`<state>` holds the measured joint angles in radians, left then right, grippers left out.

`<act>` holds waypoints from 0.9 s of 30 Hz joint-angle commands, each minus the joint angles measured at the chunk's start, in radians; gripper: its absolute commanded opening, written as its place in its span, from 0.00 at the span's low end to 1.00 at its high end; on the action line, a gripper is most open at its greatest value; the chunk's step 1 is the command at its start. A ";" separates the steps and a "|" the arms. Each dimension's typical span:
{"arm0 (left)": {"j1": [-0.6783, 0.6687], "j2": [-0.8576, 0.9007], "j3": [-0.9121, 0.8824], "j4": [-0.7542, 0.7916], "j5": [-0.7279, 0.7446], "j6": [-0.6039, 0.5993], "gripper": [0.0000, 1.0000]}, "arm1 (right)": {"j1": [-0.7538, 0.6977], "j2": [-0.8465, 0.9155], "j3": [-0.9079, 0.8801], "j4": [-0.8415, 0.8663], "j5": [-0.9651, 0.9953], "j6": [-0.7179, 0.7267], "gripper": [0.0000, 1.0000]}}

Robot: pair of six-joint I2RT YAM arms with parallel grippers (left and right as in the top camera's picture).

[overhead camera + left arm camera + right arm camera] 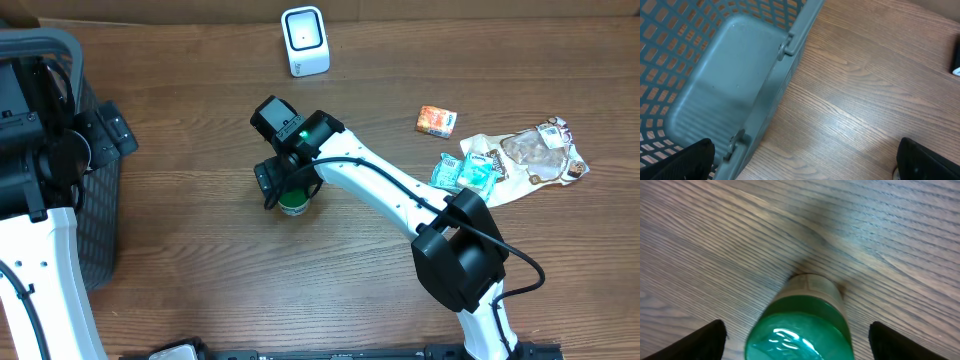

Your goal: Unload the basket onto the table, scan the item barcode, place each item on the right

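Note:
The item is a small jar with a green lid [294,206], standing upright on the wooden table left of centre. In the right wrist view the jar's green lid [799,327] fills the lower middle. My right gripper [286,188] is lowered over it, open. Its two black fingertips [707,340] sit either side of the lid with table showing in both gaps, so the gripper [799,344] touches nothing. The white barcode scanner [305,40] stands at the table's far edge. My left gripper [112,130] hangs open and empty by the basket's rim, its midpoint [805,161] over bare wood.
A grey plastic basket [98,205] stands at the left edge, and its rim [785,55] runs through the left wrist view. At the right lie an orange packet [436,121], teal packets [465,172] and a clear snack bag [535,155].

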<state>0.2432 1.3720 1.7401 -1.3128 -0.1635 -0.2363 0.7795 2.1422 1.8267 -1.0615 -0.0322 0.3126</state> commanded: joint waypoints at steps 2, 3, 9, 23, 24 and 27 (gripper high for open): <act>0.005 -0.004 0.011 0.002 0.004 -0.010 1.00 | -0.002 0.028 -0.011 -0.018 0.024 0.006 0.88; 0.005 -0.004 0.011 0.002 0.004 -0.011 1.00 | -0.002 0.028 -0.013 -0.022 0.024 0.006 0.86; 0.005 -0.004 0.011 0.002 0.004 -0.010 0.99 | -0.002 0.028 -0.032 -0.031 0.024 0.006 0.82; 0.005 -0.004 0.011 0.002 0.004 -0.010 1.00 | -0.003 0.027 -0.039 -0.023 0.024 -0.008 0.54; 0.005 -0.004 0.011 0.002 0.004 -0.011 1.00 | -0.003 0.027 -0.036 -0.029 0.024 -0.010 0.53; 0.005 -0.004 0.011 0.002 0.004 -0.011 0.99 | -0.005 0.026 -0.005 -0.066 0.023 -0.029 0.50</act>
<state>0.2432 1.3720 1.7401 -1.3132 -0.1635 -0.2363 0.7795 2.1666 1.7962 -1.0969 -0.0113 0.3027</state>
